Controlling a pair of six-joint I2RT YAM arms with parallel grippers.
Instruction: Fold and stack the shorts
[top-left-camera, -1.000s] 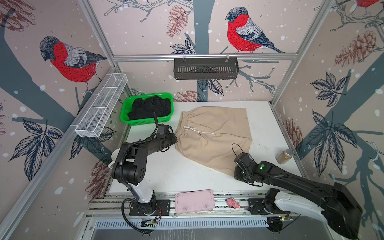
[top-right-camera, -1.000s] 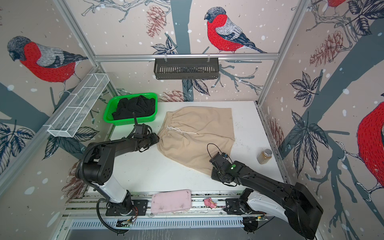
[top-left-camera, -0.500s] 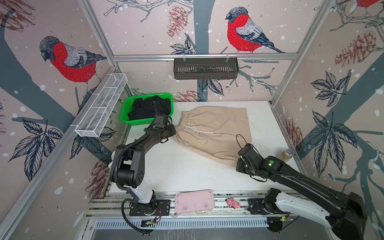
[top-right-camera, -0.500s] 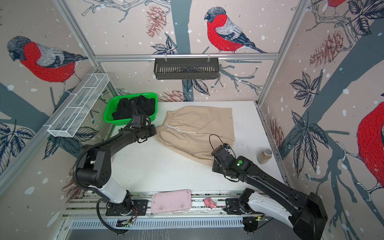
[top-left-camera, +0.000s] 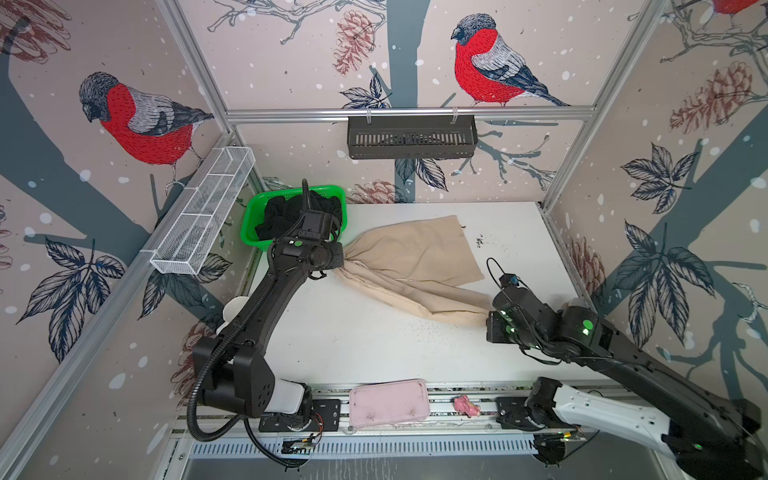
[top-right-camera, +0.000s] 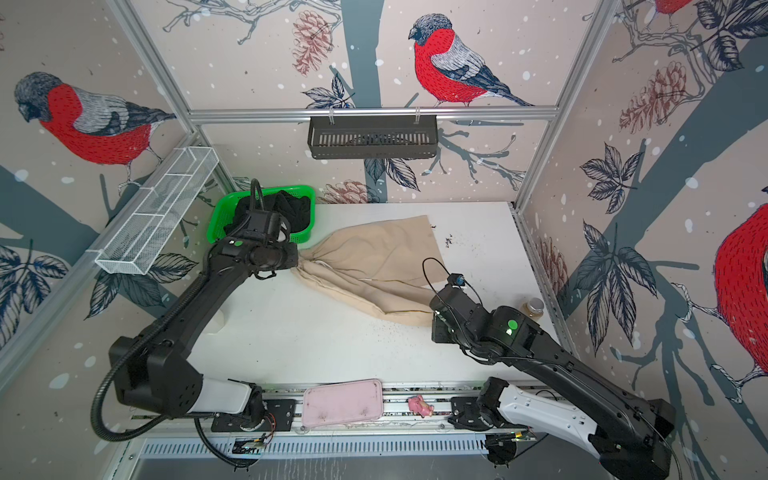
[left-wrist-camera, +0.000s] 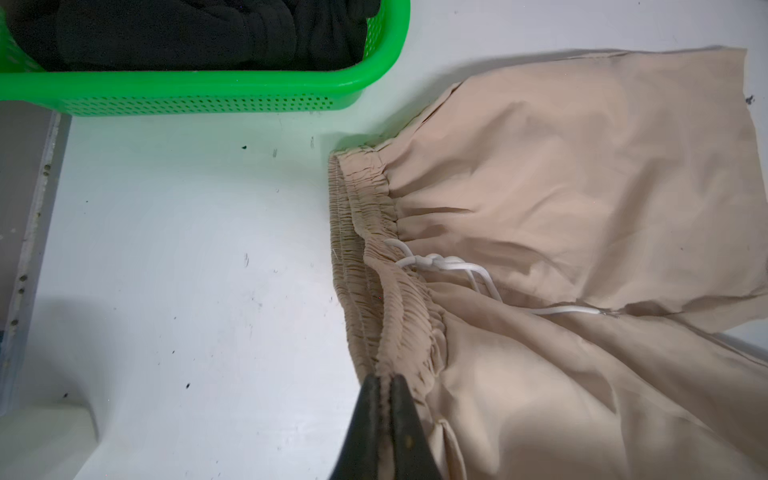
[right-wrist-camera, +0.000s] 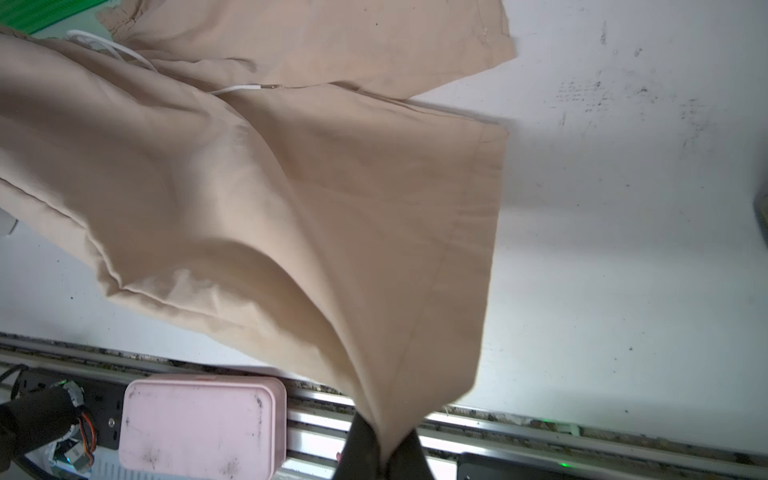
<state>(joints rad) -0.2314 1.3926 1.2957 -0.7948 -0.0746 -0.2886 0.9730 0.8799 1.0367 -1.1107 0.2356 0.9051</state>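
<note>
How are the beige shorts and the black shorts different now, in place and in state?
The beige shorts are partly lifted off the white table, stretched between the two grippers; the black shorts sit bunched in the green basket. The beige pair is pinched at the waistband by the left gripper and at a leg hem by the right gripper; nothing holds the black pair. Both are soft cloth.

place: robot lab cell | signs: aluminium frame, bird-print walls, white table
</note>
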